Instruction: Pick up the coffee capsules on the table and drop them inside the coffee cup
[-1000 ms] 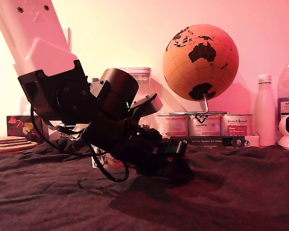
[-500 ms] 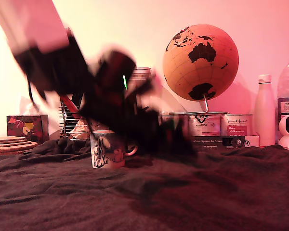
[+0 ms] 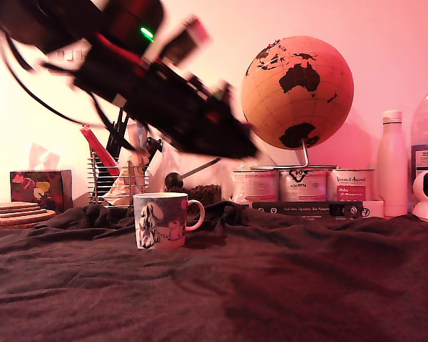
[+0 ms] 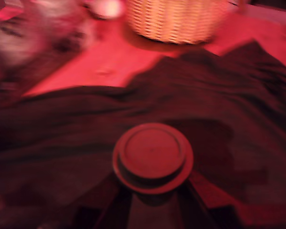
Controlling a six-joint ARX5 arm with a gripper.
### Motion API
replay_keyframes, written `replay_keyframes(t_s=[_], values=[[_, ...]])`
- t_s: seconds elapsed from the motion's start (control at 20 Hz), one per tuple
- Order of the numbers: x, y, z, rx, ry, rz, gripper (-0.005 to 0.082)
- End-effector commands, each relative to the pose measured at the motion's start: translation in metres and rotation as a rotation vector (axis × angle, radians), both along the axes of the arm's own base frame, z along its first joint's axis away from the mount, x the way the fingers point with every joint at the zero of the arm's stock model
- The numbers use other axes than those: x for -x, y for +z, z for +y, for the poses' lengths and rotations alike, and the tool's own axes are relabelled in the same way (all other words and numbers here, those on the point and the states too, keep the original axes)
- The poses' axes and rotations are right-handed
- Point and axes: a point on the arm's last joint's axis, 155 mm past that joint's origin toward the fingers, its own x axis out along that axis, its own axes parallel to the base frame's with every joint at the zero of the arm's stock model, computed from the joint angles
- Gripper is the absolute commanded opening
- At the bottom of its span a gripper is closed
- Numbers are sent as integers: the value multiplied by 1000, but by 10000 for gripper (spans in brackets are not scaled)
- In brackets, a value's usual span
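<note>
The coffee cup (image 3: pixel 160 219), a printed mug with a white loop handle, stands on the dark cloth of the table (image 3: pixel 285 285), left of centre in the exterior view. My arm is raised and blurred above it, and my gripper (image 3: pixel 244 147) hangs up and to the exterior view's right of the cup. In the wrist view my gripper (image 4: pixel 152 187) is shut on a coffee capsule (image 4: pixel 152 156), its round flat rim facing the camera. The dark fingers (image 4: pixel 115 206) show on either side below it. Red light hides the capsule's colour. No other capsule shows.
A globe (image 3: pixel 297 92), labelled tins (image 3: pixel 303 184), a white bottle (image 3: pixel 392 165) and a utensil rack (image 3: pixel 118 174) line the back. A tissue box (image 3: pixel 39 187) and cork mats (image 3: pixel 14 212) sit at the exterior view's left. A wicker basket (image 4: pixel 174 19) stands beyond the cloth.
The arm has risen from low over the cloth to well above the cup, moving fast. The cup, hidden behind the arm a second ago, is now in full view.
</note>
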Motion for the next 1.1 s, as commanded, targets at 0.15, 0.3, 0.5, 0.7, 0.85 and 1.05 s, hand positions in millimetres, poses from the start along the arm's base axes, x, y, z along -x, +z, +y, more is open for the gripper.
replay_keyframes(t_s=[0.15, 0.3, 0.5, 0.7, 0.85, 1.05], values=[[-27, 1, 45, -18, 107, 17, 109], [-44, -4, 74, -33, 182, 38, 109], [-66, -6, 107, -24, 304, 63, 108], [-75, -8, 119, -23, 383, 82, 107], [-75, -8, 119, -26, 385, 80, 107], [-76, -8, 121, -29, 393, 79, 108]])
